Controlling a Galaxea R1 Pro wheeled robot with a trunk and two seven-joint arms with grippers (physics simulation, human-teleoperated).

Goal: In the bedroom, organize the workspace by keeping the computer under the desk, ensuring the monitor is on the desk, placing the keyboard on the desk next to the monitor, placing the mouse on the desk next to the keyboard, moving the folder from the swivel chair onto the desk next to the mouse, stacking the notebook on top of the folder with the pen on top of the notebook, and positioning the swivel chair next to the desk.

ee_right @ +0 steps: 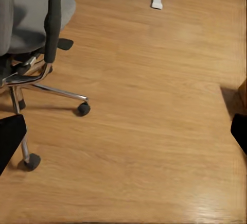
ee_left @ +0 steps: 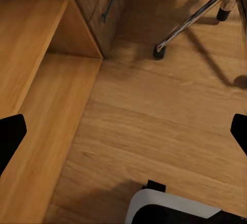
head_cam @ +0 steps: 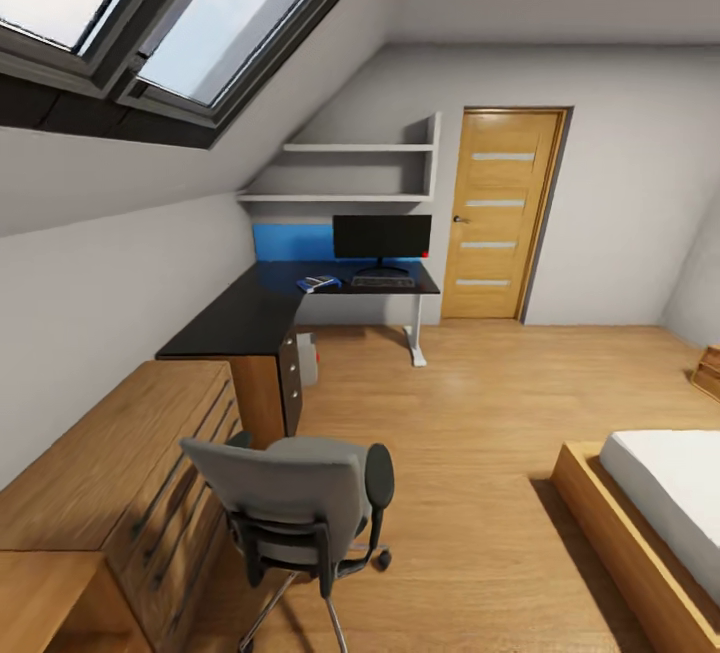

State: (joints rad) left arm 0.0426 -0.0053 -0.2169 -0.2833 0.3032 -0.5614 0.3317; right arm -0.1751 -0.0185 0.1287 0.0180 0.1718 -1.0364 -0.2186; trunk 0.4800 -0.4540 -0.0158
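Pushing the swivel chair (head_cam: 300, 508) toward the tabletop (head_cam: 270, 308) is the risky part as I see it: it stands on the wooden floor (head_cam: 470, 413) well apart from the black top, close beside the wooden chest of drawers (head_cam: 120, 493), and a caster (ee_right: 84, 109) could catch the chest or the chair could spin rather than roll. On the far tabletop I see the monitor (head_cam: 382, 236) with the keyboard (head_cam: 382, 282) just in front of it and the folder (head_cam: 318, 283) beside that; the computer (head_cam: 307, 358) sits underneath. Mouse, notebook and pen are too small to tell. Both arms hang low, looking down at the floor. My left hand (ee_left: 123, 131) and right hand (ee_right: 123, 131) each show dark fingertips far apart at the frame's sides, holding nothing.
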